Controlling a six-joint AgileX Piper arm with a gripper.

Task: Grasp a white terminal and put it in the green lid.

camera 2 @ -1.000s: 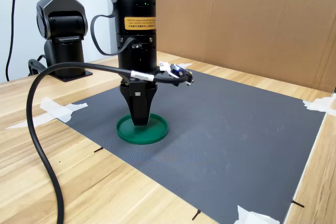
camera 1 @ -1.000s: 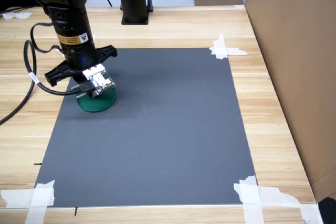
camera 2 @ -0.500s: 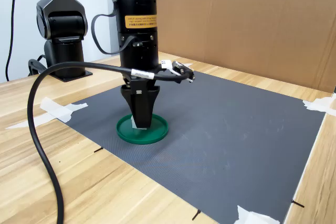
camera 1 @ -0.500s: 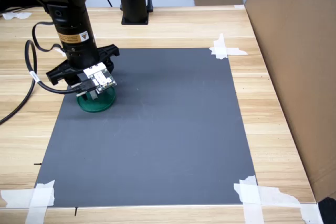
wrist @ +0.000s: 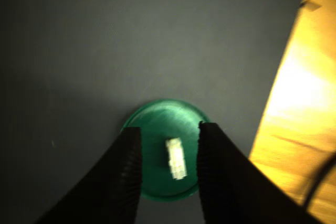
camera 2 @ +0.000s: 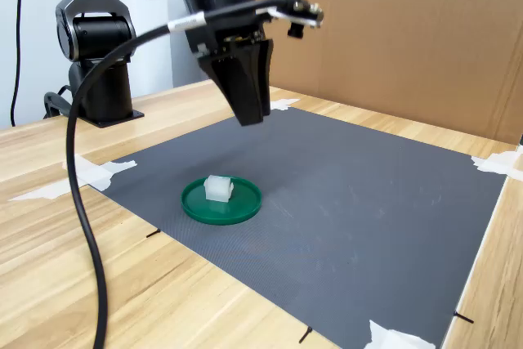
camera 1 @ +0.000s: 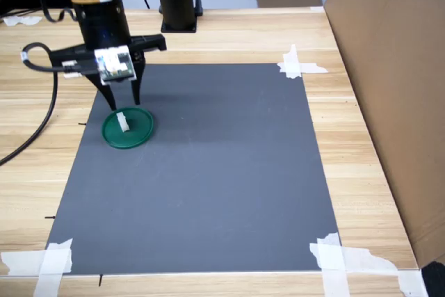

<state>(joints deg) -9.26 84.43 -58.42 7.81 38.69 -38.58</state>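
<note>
Raised clear of the green lid (camera 1: pixel 128 129) since a second ago, when the gripper (camera 1: pixel 124 101) stood down inside it with fingertips at the disc; now hanging above, empty, jaws spread apart with a clear gap between them. Left behind in the lid: the white terminal (camera 1: pixel 122 122), resting on the green floor inside the rim, a little off centre toward the first exterior view's left. Seen in the second exterior view as a small pale block (camera 2: pixel 217 188) sitting on the disc (camera 2: pixel 222 201), with the gripper (camera 2: pixel 252 114) well above it and nothing touching. In the wrist view, framed between the two dark fingers (wrist: pixel 128 161), the terminal (wrist: pixel 176 158) lying oblong on the lid (wrist: pixel 157 121), slightly blurred, the gripper (wrist: pixel 167 158) open around empty air. Lid placed on the dark grey mat (camera 1: pixel 208 172), near the mat's edge on the first exterior view's left, close to the bare wooden table (camera 1: pixel 229 33). Mat held at its corners by white tape strips (camera 1: pixel 299 66). Brown cardboard wall (camera 1: pixel 389 88) standing along the first exterior view's right. A black cable (camera 2: pixel 90 226) looping down from the arm across the tabletop in the second exterior view.
</note>
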